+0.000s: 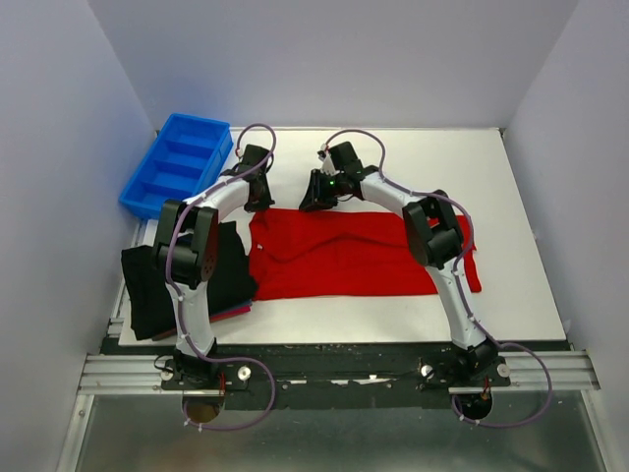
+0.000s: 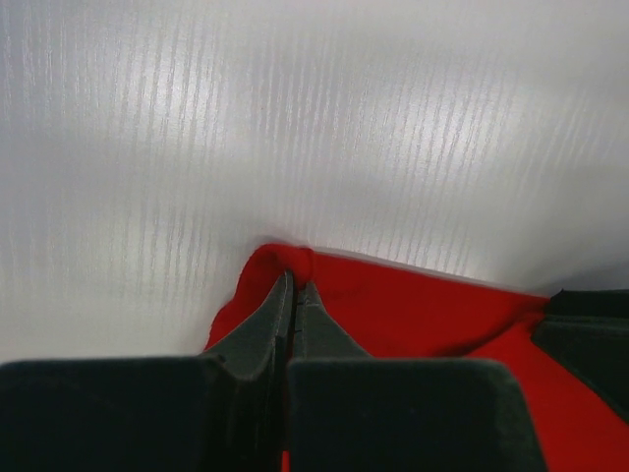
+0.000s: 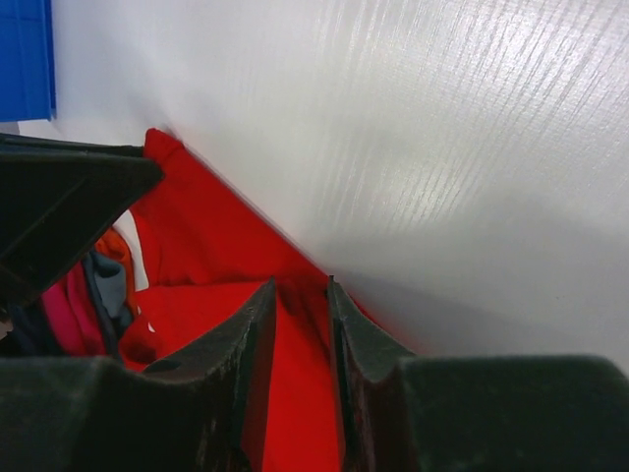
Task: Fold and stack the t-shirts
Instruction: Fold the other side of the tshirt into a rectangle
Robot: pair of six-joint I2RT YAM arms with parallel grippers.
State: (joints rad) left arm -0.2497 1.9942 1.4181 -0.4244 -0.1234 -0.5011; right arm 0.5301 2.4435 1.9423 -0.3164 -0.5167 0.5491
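Inside L end effector (image 2: 297,287): red tee (image 2: 423,317)

I see a pale grey surface (image 1: 413,167) carrying three groups of things. The red t-shirt (image 1: 344,258) lies spread flat across its middle, lengthwise from side to side. Right up against the red t-shirt's left edge sits a folded black t-shirt (image 1: 147,287), with a dark-red t-shirt (image 1: 232,313) peeking out beneath its near corner. Beyond and left of the red t-shirt stands a blue bin (image 1: 177,162), set at an angle.

Bright, even light; glare streaks on the table (image 2: 295,118); soft shadows.
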